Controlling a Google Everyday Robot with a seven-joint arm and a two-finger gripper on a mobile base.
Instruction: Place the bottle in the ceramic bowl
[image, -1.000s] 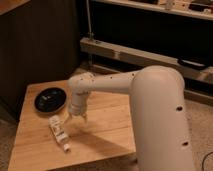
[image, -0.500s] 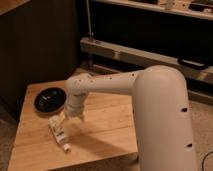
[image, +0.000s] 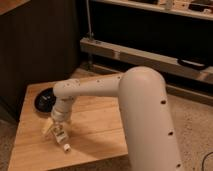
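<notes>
The small white bottle lies on its side on the wooden table, its cap pointing toward the front edge. My gripper is over the bottle's upper end, open, with a finger on either side of it. The bottle still rests on the wood. The black ceramic bowl sits at the table's back left, just behind the gripper. My wrist hides the bowl's right rim.
My bulky white arm spans the table's right side. A dark cabinet wall stands behind the table, and a low metal shelf rail runs at the back right. The floor to the right is speckled.
My gripper has swung left, from beside the bottle to over its upper end. The bottle and bowl have not moved.
</notes>
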